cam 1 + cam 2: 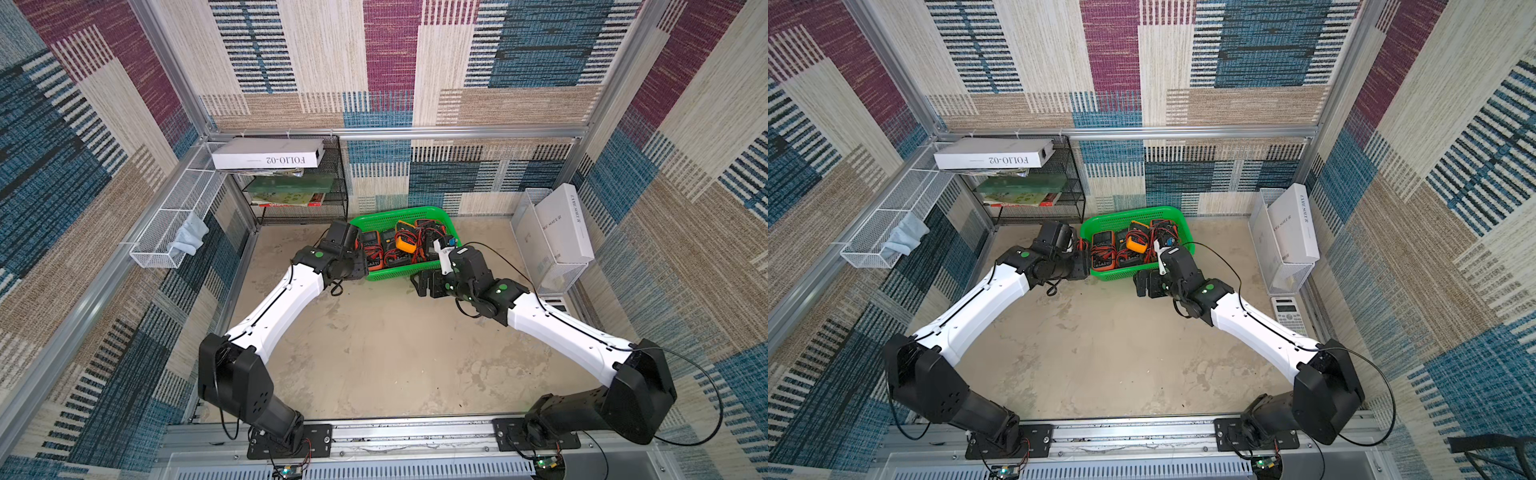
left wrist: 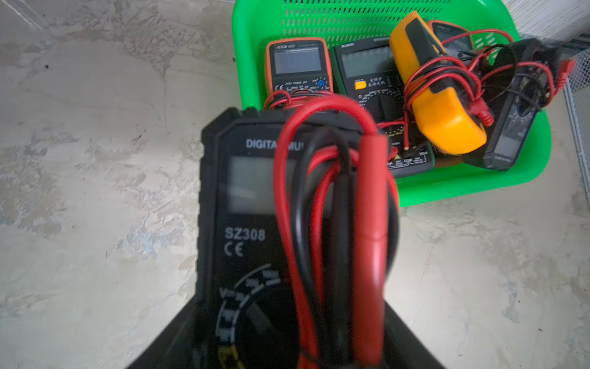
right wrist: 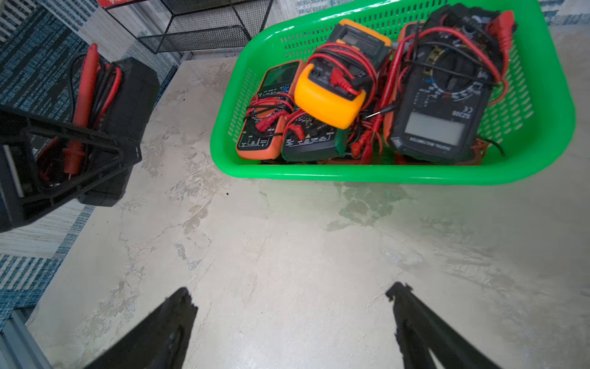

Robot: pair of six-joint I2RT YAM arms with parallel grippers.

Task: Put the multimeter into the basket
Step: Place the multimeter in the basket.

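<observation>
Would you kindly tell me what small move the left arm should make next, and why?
Probably ease the left gripper over the basket rim before opening: it is shut on the black multimeter, which hangs beside the basket, not above it.

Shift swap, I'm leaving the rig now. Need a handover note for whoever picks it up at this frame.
Left tool: shut on the black multimeter, with its leads bundled against it. It is held beside the basket, not yet over it.
Right tool: open and empty, over bare table in front of the basket.
Done: several other meters already lie in the basket.
Left: carry the held multimeter over the rim, release it, withdraw.
</observation>
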